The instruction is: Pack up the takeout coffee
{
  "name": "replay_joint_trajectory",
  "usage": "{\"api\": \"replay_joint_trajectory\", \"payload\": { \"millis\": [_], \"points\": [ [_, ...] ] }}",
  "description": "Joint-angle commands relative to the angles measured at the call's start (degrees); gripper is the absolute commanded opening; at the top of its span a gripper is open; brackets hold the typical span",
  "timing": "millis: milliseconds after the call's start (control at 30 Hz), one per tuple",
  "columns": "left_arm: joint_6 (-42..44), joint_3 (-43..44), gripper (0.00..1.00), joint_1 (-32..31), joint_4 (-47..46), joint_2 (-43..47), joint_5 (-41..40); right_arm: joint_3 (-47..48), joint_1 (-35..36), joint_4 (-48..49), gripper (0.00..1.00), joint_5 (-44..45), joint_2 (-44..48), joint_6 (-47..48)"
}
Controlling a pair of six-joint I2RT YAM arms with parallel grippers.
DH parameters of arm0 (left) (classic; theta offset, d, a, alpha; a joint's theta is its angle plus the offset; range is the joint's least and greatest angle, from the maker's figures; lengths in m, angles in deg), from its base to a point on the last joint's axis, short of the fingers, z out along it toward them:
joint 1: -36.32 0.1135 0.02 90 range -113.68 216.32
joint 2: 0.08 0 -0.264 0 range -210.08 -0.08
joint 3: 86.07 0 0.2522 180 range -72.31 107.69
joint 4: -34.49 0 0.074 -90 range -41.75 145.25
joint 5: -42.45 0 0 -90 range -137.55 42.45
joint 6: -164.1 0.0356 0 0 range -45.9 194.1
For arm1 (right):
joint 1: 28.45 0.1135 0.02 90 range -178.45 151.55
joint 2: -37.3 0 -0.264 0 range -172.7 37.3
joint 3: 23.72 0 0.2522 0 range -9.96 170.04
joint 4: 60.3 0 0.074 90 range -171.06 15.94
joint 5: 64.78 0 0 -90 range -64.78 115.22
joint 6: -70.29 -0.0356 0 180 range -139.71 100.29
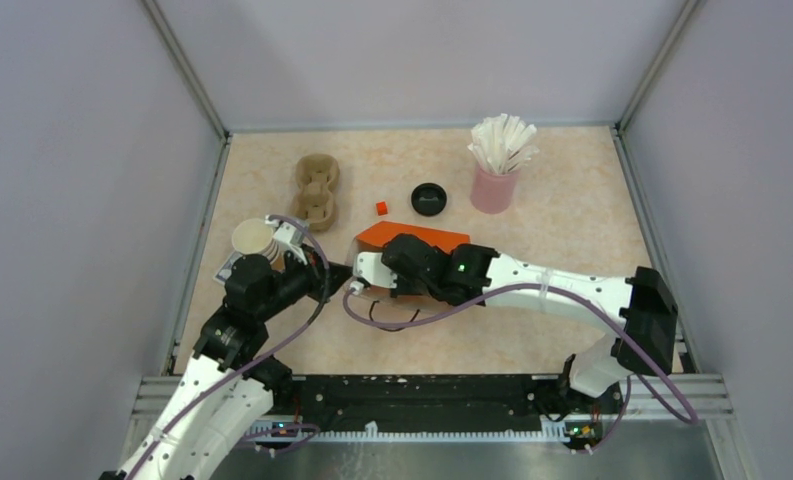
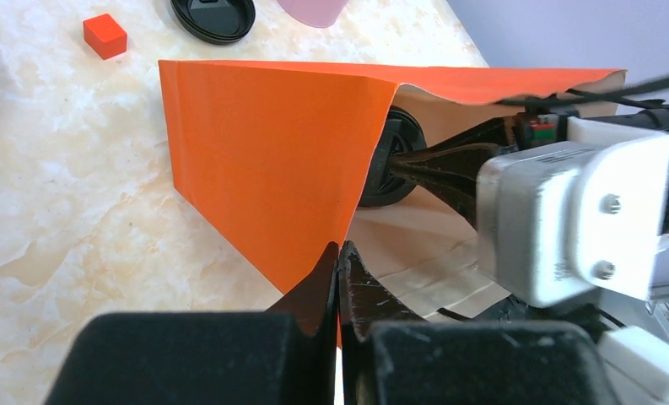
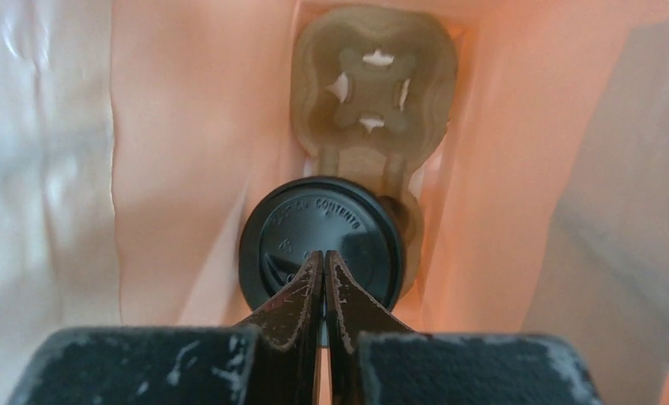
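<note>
The orange bag [image 1: 417,236] stands upright mid-table. My left gripper [image 2: 339,246] is shut on the edge of the bag's mouth [image 2: 272,152]. My right gripper [image 3: 324,255] reaches inside the bag with its jaws shut. Its fingertips sit at the black lid of the takeout coffee [image 3: 314,219]. Nothing shows between the fingers. The cup stands lid up in a tan cup carrier [image 3: 373,84] at the bag's bottom. The left wrist view shows the lid [image 2: 391,160] at a slant with the right fingers [image 2: 436,164] touching it.
Another tan cup carrier lies back left. A stack of lidless cream cups [image 1: 255,240] stands beside my left arm. A small red cube [image 1: 380,207], a loose black lid [image 1: 429,199] and a pink cup of white straws [image 1: 497,180] stand behind the bag.
</note>
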Motion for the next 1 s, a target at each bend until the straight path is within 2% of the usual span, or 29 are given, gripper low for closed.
{"api": "replay_joint_trajectory", "payload": {
  "millis": [0,433,700,900,967],
  "points": [
    [1.77,0.89,0.00,-0.09,-0.29,0.31,-0.67,-2.22,-1.38,-2.85,0.01,2.88,0.49,-0.15],
    [2.53,1.15,0.00,-0.09,-0.88,-0.88,-0.02,-4.59,-5.29,-4.18,0.00,7.84,2.70,-3.80],
    [2.57,1.18,0.00,-0.09,-0.91,-1.06,0.40,0.49,-5.27,0.13,0.00,-3.46,4.01,0.05],
    [2.61,1.32,0.00,-0.09,-0.82,-1.30,0.31,4.04,-4.78,2.61,0.00,-6.25,0.36,2.52],
    [2.76,1.42,0.00,-0.09,-0.74,-1.30,0.19,3.80,-4.73,3.64,0.00,-4.81,-1.08,3.51]
  ]
}}
